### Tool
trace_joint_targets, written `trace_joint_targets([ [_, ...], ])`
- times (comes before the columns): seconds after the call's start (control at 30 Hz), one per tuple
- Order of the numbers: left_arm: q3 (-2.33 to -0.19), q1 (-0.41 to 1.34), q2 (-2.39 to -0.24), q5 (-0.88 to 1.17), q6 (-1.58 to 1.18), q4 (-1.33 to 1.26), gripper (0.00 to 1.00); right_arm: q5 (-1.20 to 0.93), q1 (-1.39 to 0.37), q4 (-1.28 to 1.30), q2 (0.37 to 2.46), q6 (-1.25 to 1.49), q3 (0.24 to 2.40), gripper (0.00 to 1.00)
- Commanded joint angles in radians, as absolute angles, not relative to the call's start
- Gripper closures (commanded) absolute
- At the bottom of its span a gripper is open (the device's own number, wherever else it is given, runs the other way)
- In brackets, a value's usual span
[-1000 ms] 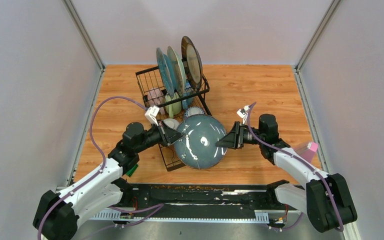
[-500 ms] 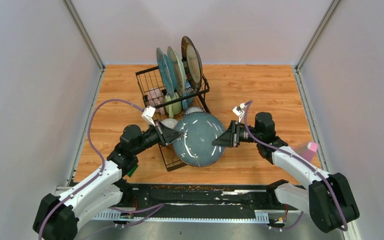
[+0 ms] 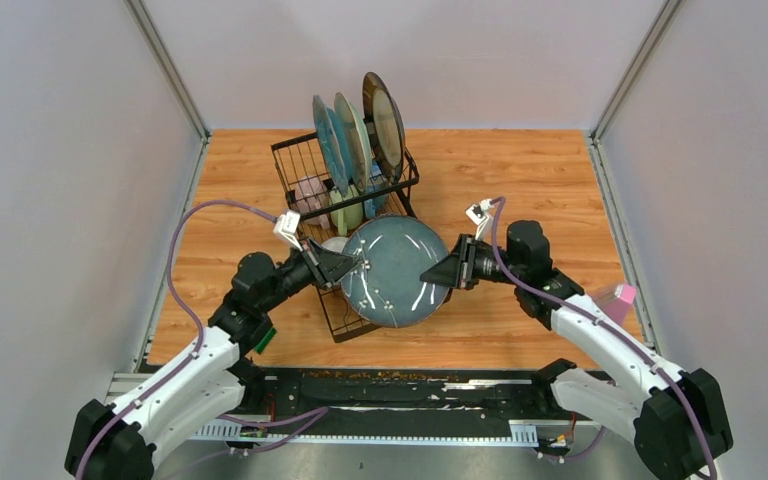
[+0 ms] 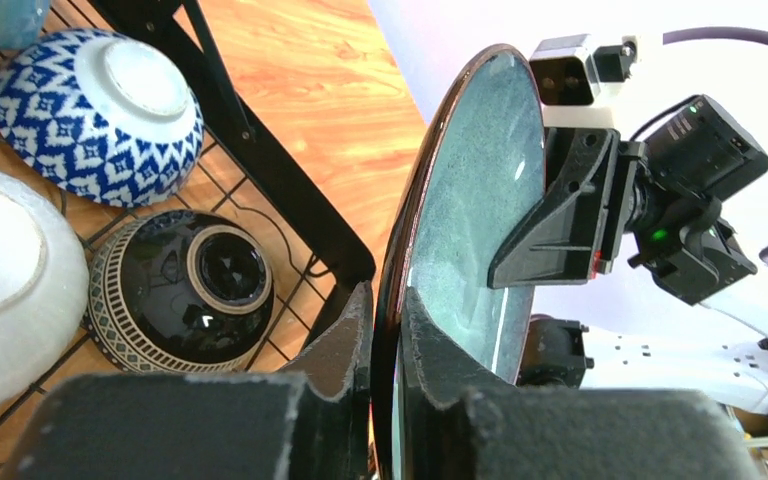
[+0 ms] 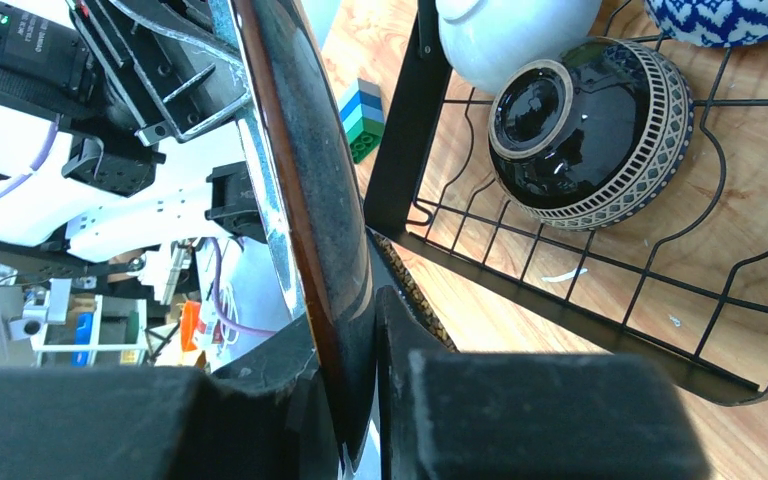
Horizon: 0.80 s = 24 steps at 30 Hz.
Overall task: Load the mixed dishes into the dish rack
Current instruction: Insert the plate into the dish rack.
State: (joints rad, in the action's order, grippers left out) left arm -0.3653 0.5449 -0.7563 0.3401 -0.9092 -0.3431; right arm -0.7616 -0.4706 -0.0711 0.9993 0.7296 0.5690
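A large dark teal plate (image 3: pixel 394 272) is held in the air over the low tray of the black wire dish rack (image 3: pixel 290 160). My left gripper (image 3: pixel 348 268) is shut on its left rim and my right gripper (image 3: pixel 434 275) is shut on its right rim. In the left wrist view the plate (image 4: pixel 465 210) stands edge-on between my fingers (image 4: pixel 355 335). In the right wrist view its dark rim (image 5: pixel 305 170) is pinched the same way. Several plates (image 3: pixel 360 135) stand upright in the rack. A blue patterned bowl (image 4: pixel 95 115), a dark bowl (image 4: pixel 180 290) and a white bowl (image 4: pixel 10 290) lie upside down in the tray.
A pink plastic container (image 3: pixel 615 300) sits by the right wall. A blue-green striped block (image 5: pixel 362 118) lies left of the rack near the left arm. Pink and green mugs (image 3: pixel 325 200) sit in the rack's basket. Grey walls close the table on three sides.
Both grippers have carried the teal plate back and slightly up toward the rack, and it has tilted more upright.
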Motion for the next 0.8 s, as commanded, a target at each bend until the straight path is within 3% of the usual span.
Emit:
trace_joint_targets([
  [0.0,-0.376,0.55,-0.73,0.309,-0.934,-0.408,0.82,-0.654,-0.533,-0.068,0.957,0.683,0.665,1.0],
  [0.1,-0.378,0.551,-0.724,0.299,-0.929,-0.38,0.62,-0.611,-0.548,-0.046,0.95,0.677,0.674,1.0],
  [0.23,-0.381,0.551,-0.718,0.294,-0.918,-0.352,0.54,-0.553,-0.562,-0.011,0.937,0.663,0.688,1.0],
  [0.37,-0.386,0.551,-0.724,0.302,-0.899,-0.325,0.52,-0.555,-0.568,-0.005,0.929,0.649,0.7,1.0],
  [0.67,-0.381,0.551,-0.722,0.305,-0.885,-0.314,0.98,-0.592,-0.568,-0.004,0.946,0.68,0.7,1.0],
  [0.77,-0.38,0.551,-0.704,0.282,-0.883,-0.286,1.0,-0.601,-0.568,-0.015,0.946,0.705,0.697,0.93],
])
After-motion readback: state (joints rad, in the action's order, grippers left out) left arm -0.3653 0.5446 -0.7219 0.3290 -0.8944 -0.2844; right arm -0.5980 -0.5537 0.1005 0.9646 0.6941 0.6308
